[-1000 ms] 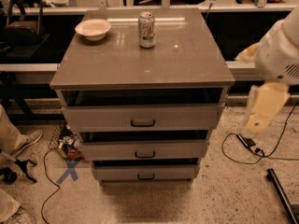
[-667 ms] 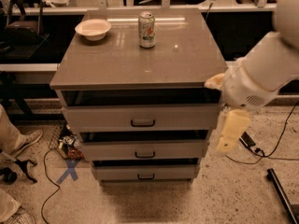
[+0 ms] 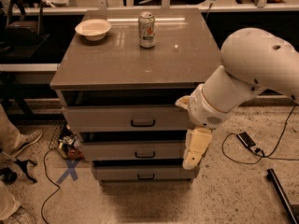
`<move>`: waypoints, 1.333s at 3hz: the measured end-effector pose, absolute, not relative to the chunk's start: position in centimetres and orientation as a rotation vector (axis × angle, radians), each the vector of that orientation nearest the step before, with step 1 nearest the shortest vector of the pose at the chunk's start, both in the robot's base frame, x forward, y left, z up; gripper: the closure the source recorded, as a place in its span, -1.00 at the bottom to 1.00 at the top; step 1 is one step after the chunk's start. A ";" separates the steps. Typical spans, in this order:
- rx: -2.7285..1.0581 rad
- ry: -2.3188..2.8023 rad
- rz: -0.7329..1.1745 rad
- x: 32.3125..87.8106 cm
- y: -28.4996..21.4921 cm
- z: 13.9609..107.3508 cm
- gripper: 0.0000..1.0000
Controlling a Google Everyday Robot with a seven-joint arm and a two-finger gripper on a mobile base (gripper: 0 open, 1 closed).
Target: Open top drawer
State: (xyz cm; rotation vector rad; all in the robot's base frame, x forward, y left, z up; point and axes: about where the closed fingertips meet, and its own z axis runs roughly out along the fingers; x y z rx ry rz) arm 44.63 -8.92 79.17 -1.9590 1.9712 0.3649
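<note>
The grey cabinet has three drawers stacked in its front. The top drawer [image 3: 107,118] has the tallest front and a small dark bar handle [image 3: 143,123]; a dark gap shows between its front and the cabinet top [image 3: 140,59]. My gripper [image 3: 194,149] hangs down from the big white arm [image 3: 247,73] in front of the drawers' right ends, level with the middle drawer [image 3: 121,150]. It is to the right of the top drawer's handle and below it, not touching it. The bottom drawer [image 3: 126,173] sits lowest.
A white bowl [image 3: 93,28] and a drink can [image 3: 147,29] stand on the cabinet top. Cables and a black device [image 3: 247,141] lie on the floor at right, a blue tape cross [image 3: 69,170] and clutter at left. A person's shoe [image 3: 23,141] is at far left.
The arm has swung left from beside the cabinet to its right front. The gripper now hangs in front of the drawers' right ends. The drawers have not moved.
</note>
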 end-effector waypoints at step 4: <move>-1.912 2.022 0.050 56.9 -13.2 67.5 -1.00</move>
